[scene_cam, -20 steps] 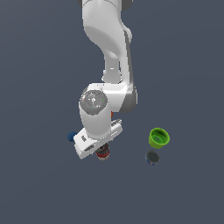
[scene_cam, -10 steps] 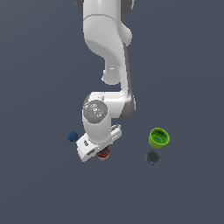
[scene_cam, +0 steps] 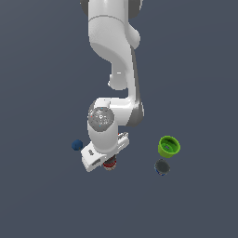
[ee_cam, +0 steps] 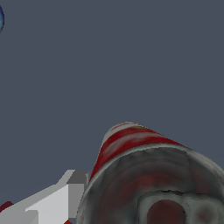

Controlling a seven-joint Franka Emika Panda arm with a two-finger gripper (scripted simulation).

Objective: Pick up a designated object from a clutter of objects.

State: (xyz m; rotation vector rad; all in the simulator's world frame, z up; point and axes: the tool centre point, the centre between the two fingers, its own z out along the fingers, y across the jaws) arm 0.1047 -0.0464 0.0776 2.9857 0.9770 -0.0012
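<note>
Item: red-and-white tin can (ee_cam: 144, 175), directly under the gripper (scene_cam: 109, 162), beside one finger (ee_cam: 72, 192). Finger spacing: cannot tell; far side hidden. Risk: off-centre closure may tip the can or let it slip. Nearby: blue ball (scene_cam: 77, 145), green cup (scene_cam: 168, 146), blue can (scene_cam: 161, 167).
</note>
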